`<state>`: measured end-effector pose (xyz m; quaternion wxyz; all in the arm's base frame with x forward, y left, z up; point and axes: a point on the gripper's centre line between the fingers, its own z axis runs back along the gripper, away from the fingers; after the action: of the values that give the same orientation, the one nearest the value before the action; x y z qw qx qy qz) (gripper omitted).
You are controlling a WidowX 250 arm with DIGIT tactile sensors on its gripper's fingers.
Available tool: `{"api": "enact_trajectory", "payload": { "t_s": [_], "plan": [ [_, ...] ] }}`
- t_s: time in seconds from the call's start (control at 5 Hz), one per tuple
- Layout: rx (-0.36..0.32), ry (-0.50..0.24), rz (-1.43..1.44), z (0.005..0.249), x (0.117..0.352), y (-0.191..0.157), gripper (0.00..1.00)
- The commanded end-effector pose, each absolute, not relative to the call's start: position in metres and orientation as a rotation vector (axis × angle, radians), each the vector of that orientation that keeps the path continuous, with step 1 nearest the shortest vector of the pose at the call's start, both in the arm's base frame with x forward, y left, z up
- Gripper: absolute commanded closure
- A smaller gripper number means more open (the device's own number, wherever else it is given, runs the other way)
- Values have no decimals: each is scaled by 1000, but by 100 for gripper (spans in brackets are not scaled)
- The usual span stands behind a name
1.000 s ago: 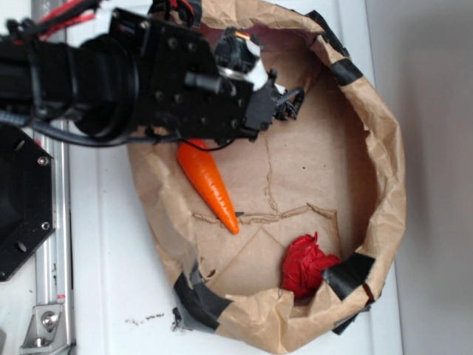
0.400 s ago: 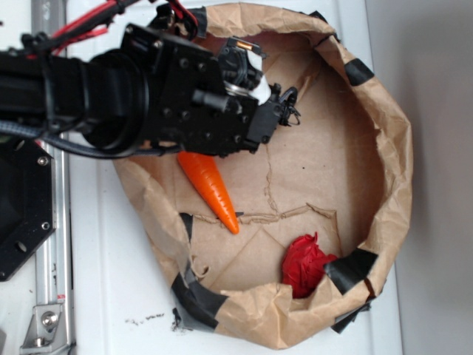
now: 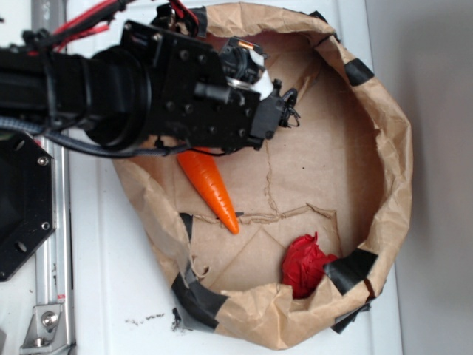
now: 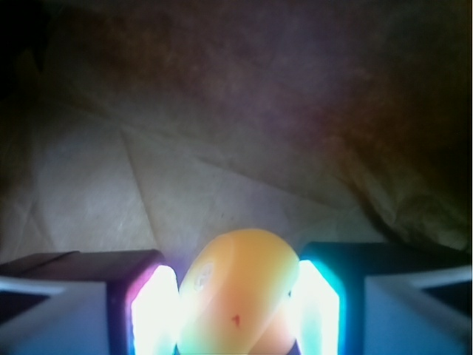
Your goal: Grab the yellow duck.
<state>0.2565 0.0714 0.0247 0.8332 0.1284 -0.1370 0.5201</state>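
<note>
In the wrist view the yellow duck [image 4: 238, 281] fills the gap between my gripper's two glowing pads, the left pad [image 4: 154, 310] and the right pad [image 4: 321, 303] pressing its sides. My gripper [image 4: 236, 299] is shut on it, above the brown paper floor. In the exterior view my gripper [image 3: 285, 111] sits inside the upper left of the brown paper bag [image 3: 390, 185]; the duck is hidden there by the black fingers.
An orange toy carrot [image 3: 211, 188] lies just below the arm in the bag. A wrinkly red lump [image 3: 304, 265] lies at the bag's lower right. The bag's crumpled walls have black tape patches. A black base plate [image 3: 21, 200] is at the left.
The arm shifted slightly down and right with the gripper. The bag's left wall and rim moved and changed shape. The carrot and red lump stayed put.
</note>
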Motion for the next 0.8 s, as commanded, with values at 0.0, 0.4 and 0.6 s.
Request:
{"api": "enact_trajectory", "payload": {
  "t_s": [0.0, 0.4, 0.6],
  "plan": [
    [226, -379, 652, 126, 278, 50, 100],
    [219, -278, 424, 168, 283, 20, 100],
    [98, -298, 381, 168, 282, 22, 100]
  ]
}}
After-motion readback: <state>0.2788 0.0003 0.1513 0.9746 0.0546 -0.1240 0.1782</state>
